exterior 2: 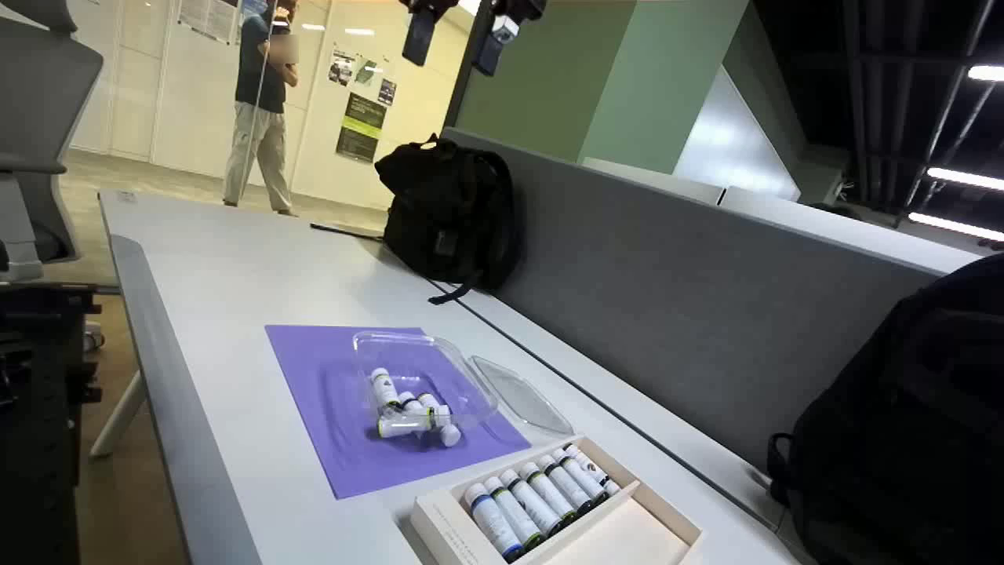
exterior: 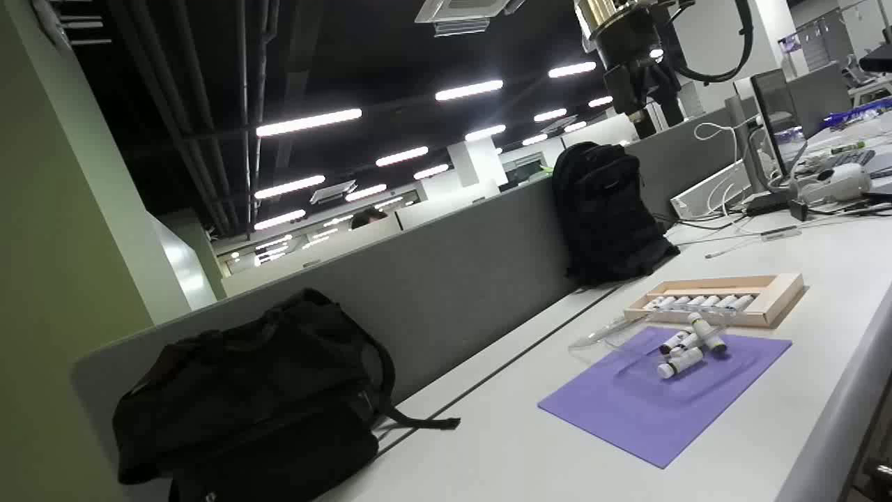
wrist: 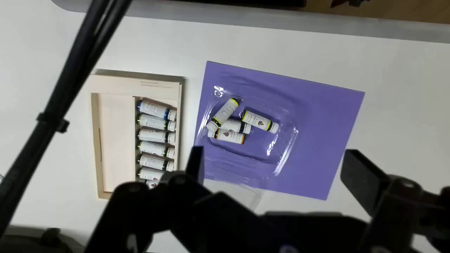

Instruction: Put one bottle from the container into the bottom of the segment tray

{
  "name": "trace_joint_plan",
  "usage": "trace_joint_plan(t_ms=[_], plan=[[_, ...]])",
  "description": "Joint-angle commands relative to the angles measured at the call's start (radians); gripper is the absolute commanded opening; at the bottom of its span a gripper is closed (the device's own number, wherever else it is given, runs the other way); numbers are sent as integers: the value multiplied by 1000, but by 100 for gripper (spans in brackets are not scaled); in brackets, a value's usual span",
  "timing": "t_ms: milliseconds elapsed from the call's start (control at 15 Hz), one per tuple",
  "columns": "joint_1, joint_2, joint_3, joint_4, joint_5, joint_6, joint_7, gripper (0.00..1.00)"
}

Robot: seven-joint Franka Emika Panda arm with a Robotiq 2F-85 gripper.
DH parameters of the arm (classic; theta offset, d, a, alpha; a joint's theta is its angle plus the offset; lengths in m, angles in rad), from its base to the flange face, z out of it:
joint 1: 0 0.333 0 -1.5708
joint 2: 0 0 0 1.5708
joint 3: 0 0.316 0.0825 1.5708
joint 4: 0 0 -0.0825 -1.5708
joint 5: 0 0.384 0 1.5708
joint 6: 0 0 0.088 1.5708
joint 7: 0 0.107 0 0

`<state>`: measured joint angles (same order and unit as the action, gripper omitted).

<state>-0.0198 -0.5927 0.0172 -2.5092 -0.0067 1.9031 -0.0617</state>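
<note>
The container (wrist: 287, 153) is a clear plastic box on the purple mat, in all views. Several white-labelled bottles (wrist: 259, 120) lie loose in it, some crossed over each other; they also show in both exterior views (exterior: 681, 362) (exterior 2: 384, 387). The segment tray (wrist: 137, 85) is light wood, beside the mat, and shows in both exterior views (exterior: 777, 296) (exterior 2: 443, 522). One compartment holds a row of bottles (wrist: 152, 134); the wider one shows its bare floor. My gripper (wrist: 274, 154) is open with nothing between its fingers, high above the table in both exterior views (exterior: 657, 124) (exterior 2: 451, 56).
A clear lid (exterior 2: 524, 394) lies beside the container at the mat's edge. The purple mat (wrist: 316, 140) lies under the container. Black bags (exterior: 258, 397) (exterior: 606, 209) stand along the grey partition (exterior: 474, 279). A monitor (exterior: 777, 118) and cables stand farther along the table.
</note>
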Motion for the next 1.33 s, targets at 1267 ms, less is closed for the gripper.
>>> trace_joint_plan(t_ms=[1267], plan=[[34,151,-10,37,-51,141,-109,100]])
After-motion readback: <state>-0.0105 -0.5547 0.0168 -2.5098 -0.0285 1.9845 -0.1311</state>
